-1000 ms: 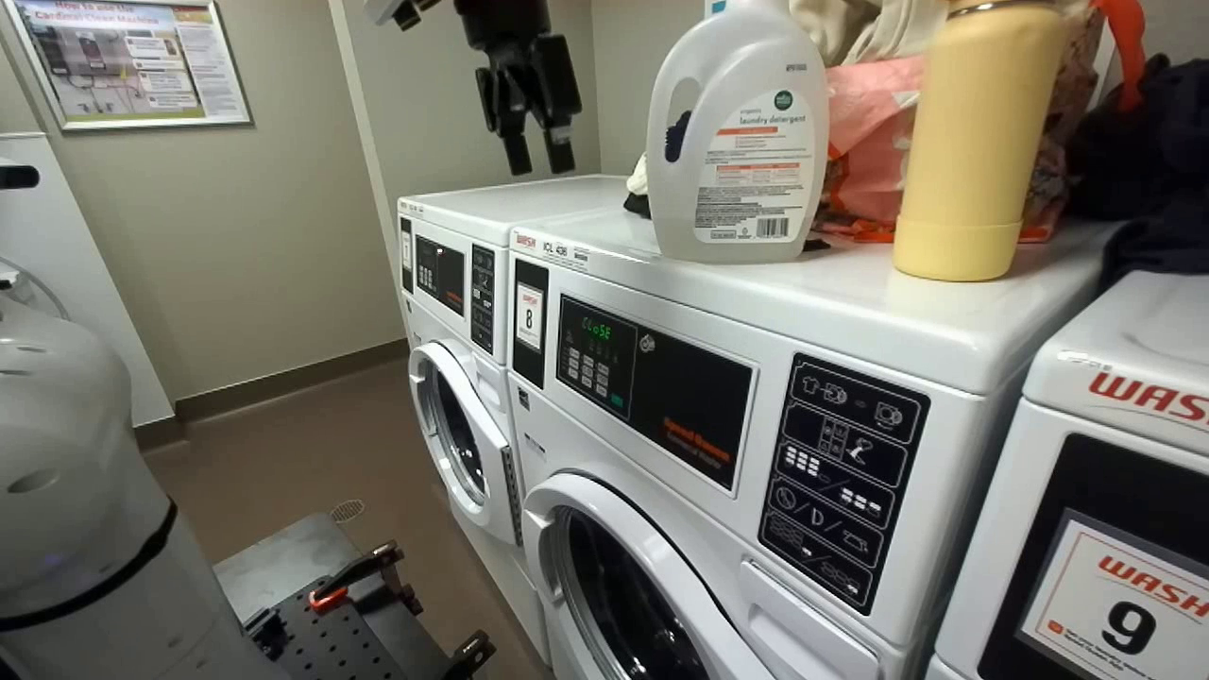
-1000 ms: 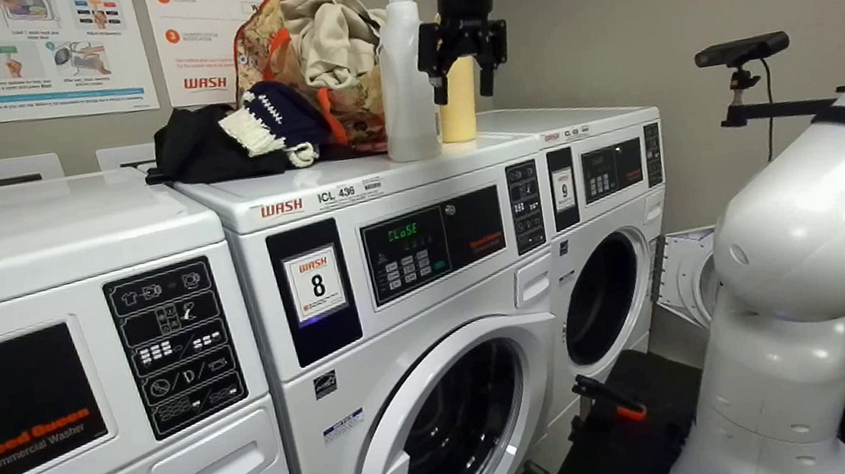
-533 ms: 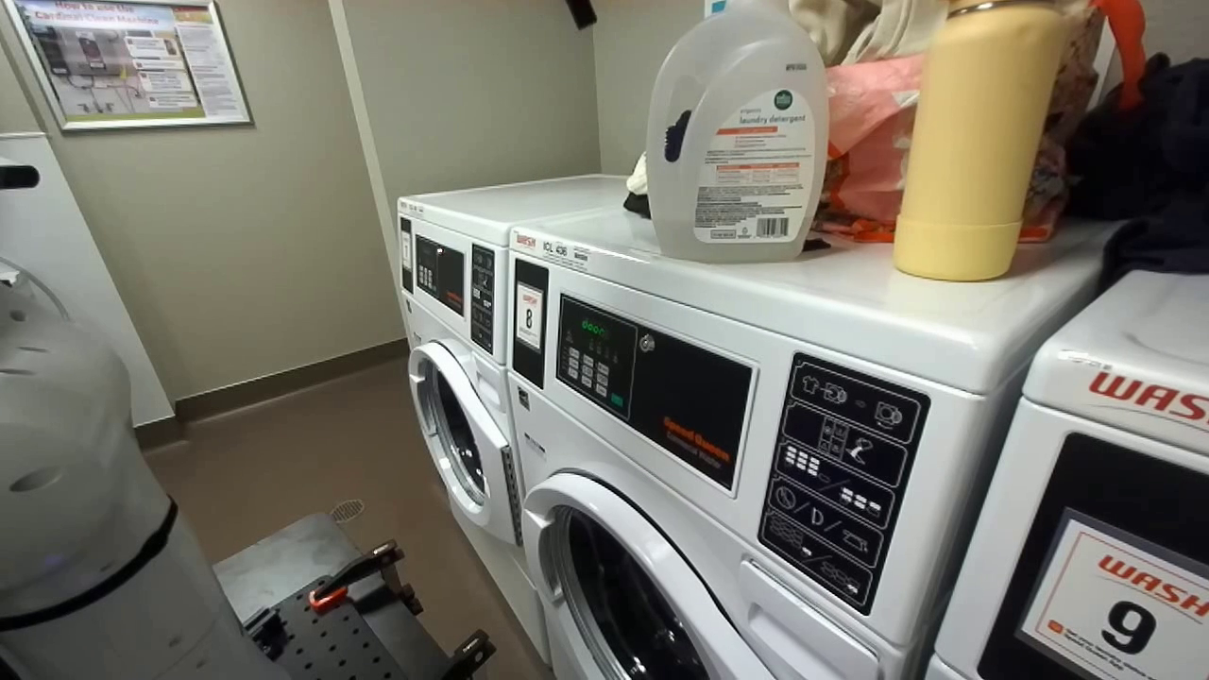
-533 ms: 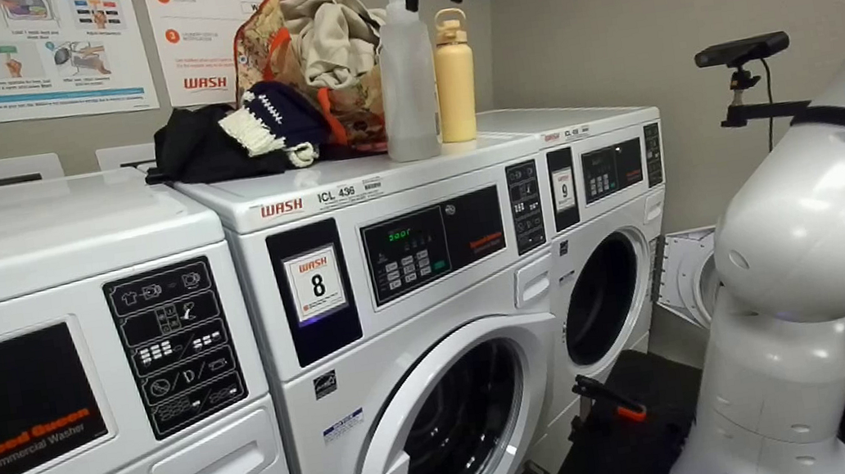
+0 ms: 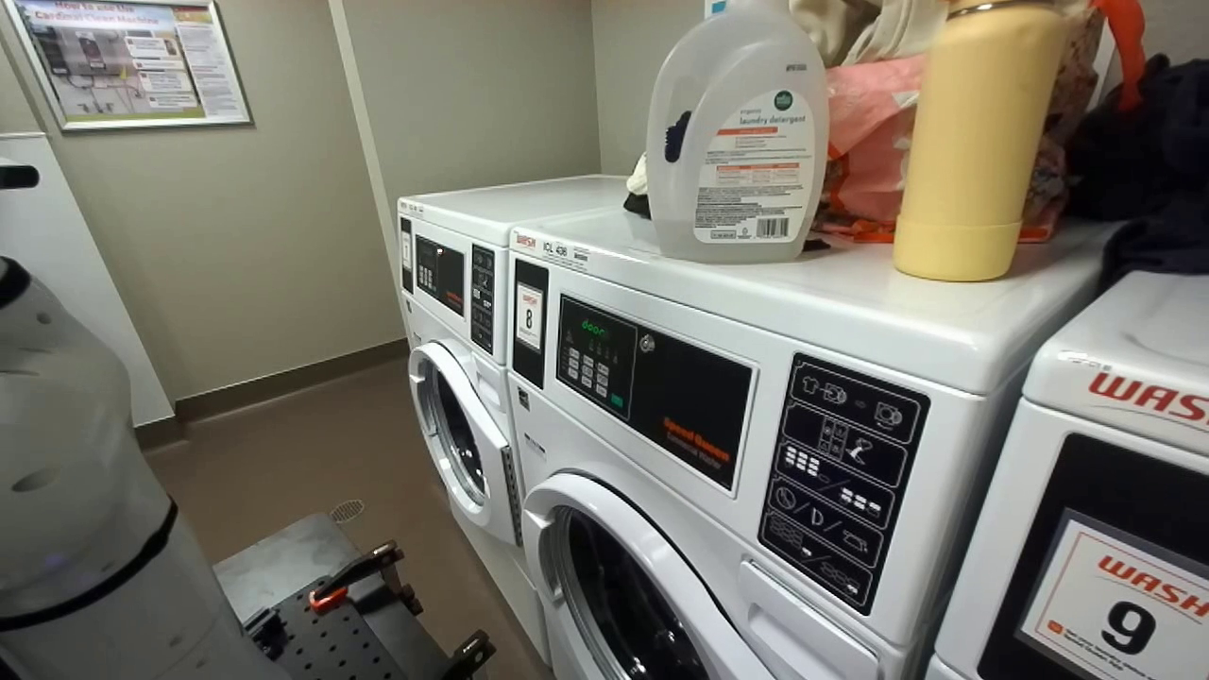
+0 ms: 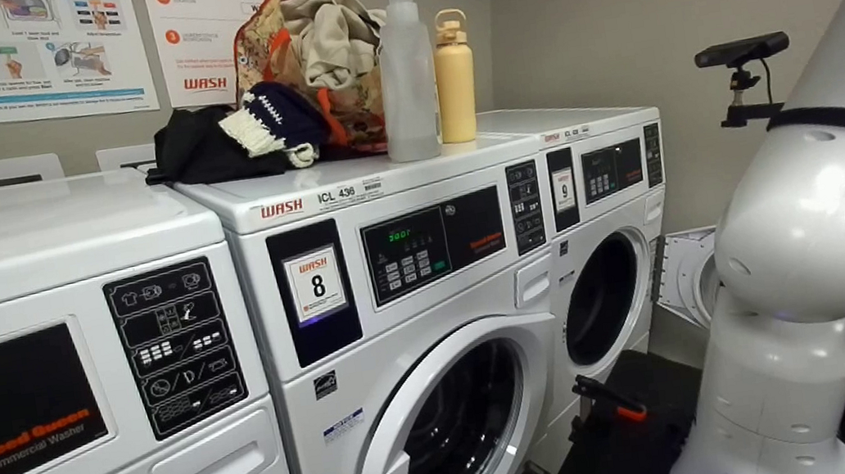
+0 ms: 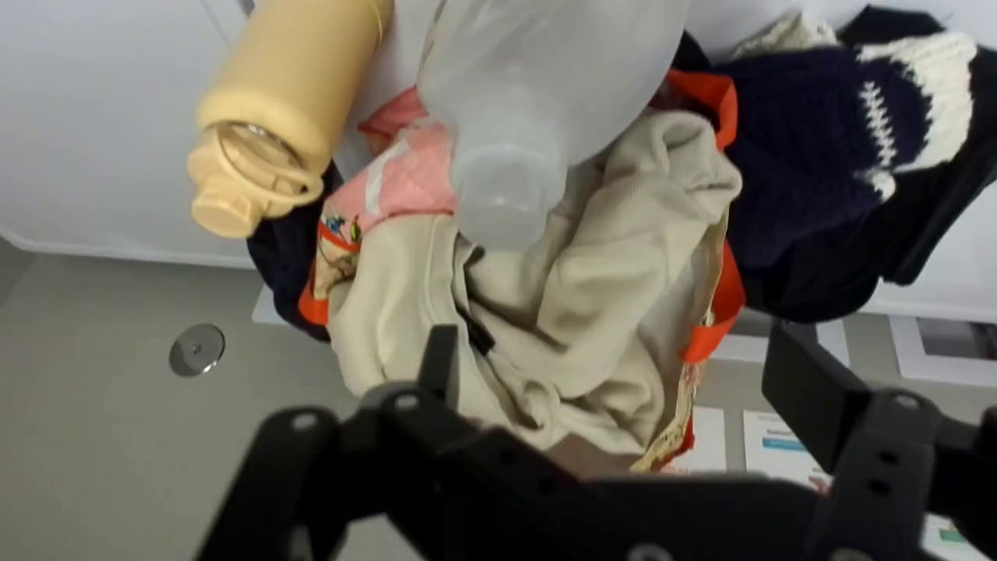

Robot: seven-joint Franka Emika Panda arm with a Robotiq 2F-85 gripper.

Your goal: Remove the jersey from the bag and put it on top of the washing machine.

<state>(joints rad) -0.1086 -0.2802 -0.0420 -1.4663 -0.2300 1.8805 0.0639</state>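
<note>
The beige jersey point(image 6: 337, 38) lies crumpled and bulges out of the top of a floral bag point(image 6: 366, 117) with orange handles. The bag stands on the white washing machine point(image 6: 348, 413) marked 8. In an exterior view only the lower folds of the jersey point(image 5: 893, 33) show behind the bottles. In the wrist view the jersey point(image 7: 600, 288) fills the bag's mouth. My gripper point(image 7: 619, 370) is open and empty, its fingers wide apart above the bag, apart from the cloth as far as I can tell. The gripper is out of view in both exterior views.
A detergent bottle point(image 6: 408, 90) and a yellow flask point(image 6: 457, 92) stand in front of and beside the bag. Dark clothing point(image 6: 204, 152) and a navy and white knit piece point(image 6: 282, 120) lie at the bag's other side. A wall stands behind the machines.
My gripper has risen out of both exterior views, and the arm has swung upward and back. The clothes, bag and bottles have not moved. The machine's display has changed.
</note>
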